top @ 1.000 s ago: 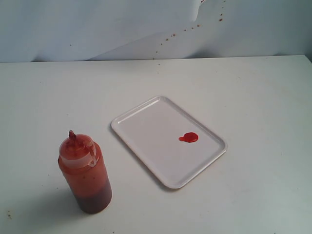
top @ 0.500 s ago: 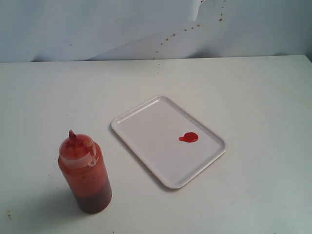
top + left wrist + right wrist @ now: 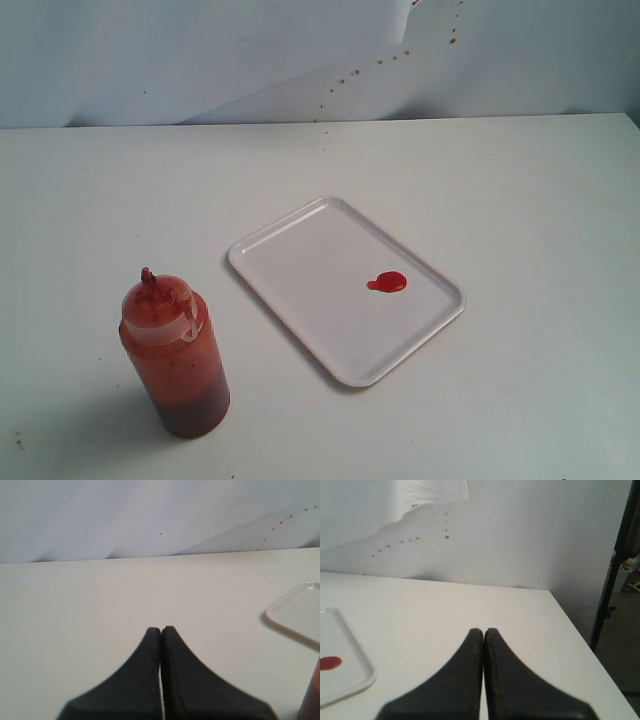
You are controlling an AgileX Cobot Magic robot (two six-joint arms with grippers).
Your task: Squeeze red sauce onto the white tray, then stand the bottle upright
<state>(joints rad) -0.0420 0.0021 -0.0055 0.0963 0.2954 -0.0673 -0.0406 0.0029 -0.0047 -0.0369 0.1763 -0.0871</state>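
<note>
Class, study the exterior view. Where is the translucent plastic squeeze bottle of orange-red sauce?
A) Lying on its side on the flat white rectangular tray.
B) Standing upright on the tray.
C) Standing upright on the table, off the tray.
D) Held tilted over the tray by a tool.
C: the translucent squeeze bottle stands upright on the white table, nozzle up, beside the flat white tray, not on it.

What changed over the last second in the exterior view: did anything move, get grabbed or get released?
Nothing visibly changed. The bottle stands upright, apart from the white tray, exactly where it was. The red sauce blob keeps its place and shape on the tray. No arm enters the exterior view. The left tool and right tool are shut on nothing now.
</note>
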